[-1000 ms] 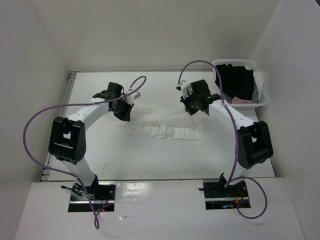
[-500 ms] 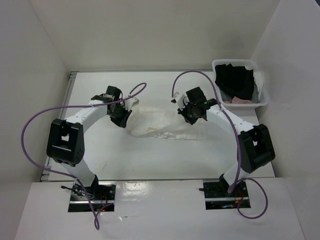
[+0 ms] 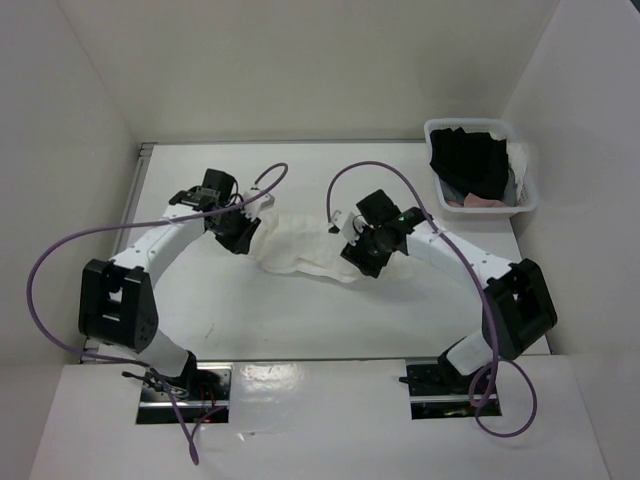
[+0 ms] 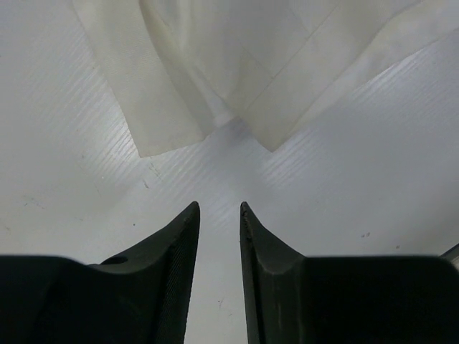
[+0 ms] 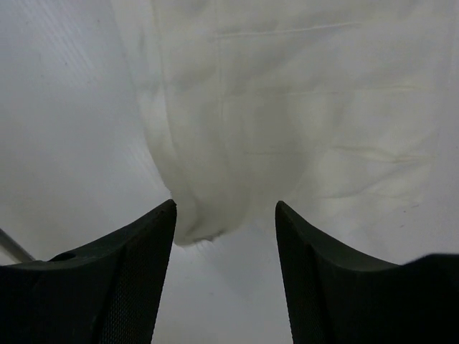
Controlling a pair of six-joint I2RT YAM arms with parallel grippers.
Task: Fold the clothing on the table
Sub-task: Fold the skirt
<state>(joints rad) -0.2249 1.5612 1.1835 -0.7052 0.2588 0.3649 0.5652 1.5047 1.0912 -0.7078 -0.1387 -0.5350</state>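
clothing (image 3: 300, 245): found bunched mid desk (image 3: 300, 320), long axis left-right, flanked by both arms | left fingers (image 4: 172, 265): cracked open a bit, nothing held, hem just ahead | right fingers (image 5: 143, 272): spread wider, nothing held, equally near

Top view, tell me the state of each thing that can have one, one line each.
Clothing, bunched in a loose fold on the table, held by neither gripper.
Left gripper, slightly open, empty.
Right gripper, wide open, empty, over the clothing's edge.
Bin, upright, not empty.
Black garment, heaped in the bin.
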